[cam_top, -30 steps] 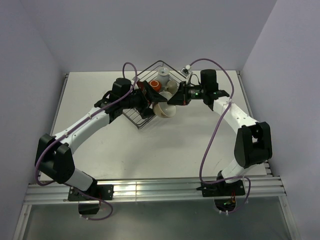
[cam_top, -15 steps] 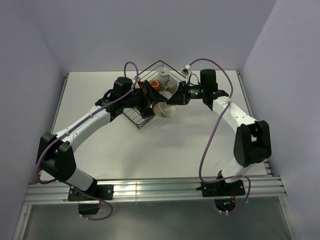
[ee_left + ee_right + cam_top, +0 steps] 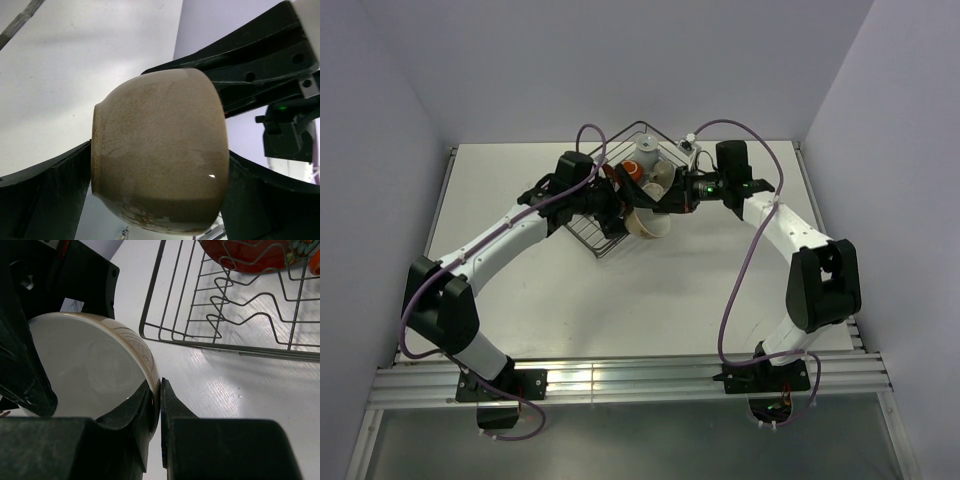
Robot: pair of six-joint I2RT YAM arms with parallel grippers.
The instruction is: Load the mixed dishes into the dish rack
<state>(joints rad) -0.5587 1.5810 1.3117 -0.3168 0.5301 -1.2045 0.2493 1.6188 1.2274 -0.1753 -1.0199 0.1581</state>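
Observation:
A cream bowl [image 3: 645, 224] hangs on its side just in front of the dish rack [image 3: 605, 240]. My right gripper [image 3: 667, 203] is shut on its rim, one finger inside and one outside [image 3: 160, 390]. The bowl's pale inside [image 3: 90, 370] fills the left of the right wrist view. My left gripper [image 3: 624, 213] stands wide open around the bowl, with a finger on each side of its speckled beige wall [image 3: 160, 150]. I cannot tell whether those fingers [image 3: 55, 190] touch it. The rack [image 3: 225, 315] holds a red plate [image 3: 250, 255], an orange-red mug [image 3: 632, 171] and a grey cup [image 3: 647, 155].
The rack sits turned at an angle at the back middle of the white table [image 3: 520, 290]. Both arms meet over its near right corner. Purple cables [image 3: 740, 270] loop from each arm. Walls close in the table on three sides.
My left arm has shifted slightly, keeping its open jaws around the bowl. The right gripper and bowl have hardly moved.

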